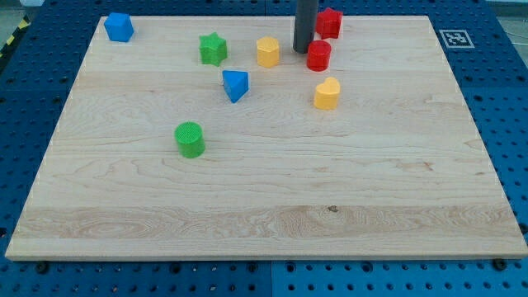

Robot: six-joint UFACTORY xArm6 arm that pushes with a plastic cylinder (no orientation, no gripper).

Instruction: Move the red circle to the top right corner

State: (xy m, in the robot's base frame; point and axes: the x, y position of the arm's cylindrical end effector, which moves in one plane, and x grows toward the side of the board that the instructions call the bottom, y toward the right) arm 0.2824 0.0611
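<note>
Red circle [318, 55] touching my tip [303, 49] on its left | no jaws, nothing held

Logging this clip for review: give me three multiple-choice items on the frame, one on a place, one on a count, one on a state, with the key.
1. Where is my tip relative to the red circle?
A. just to its left in the view
B. far below it
C. on its right

2. How many red blocks are on the board?
A. one
B. two
C. four

3. Has the red circle reached the top right corner?
A. yes, it sits in the corner
B. no, it lies near the top edge, well left of the corner
C. it is off the board

Key: 1 A, the rod's end stands beside the circle's left side, though contact cannot be told. 2 B, the red circle and another red block above it. 3 B, bare wood separates the circle from the corner.
</note>
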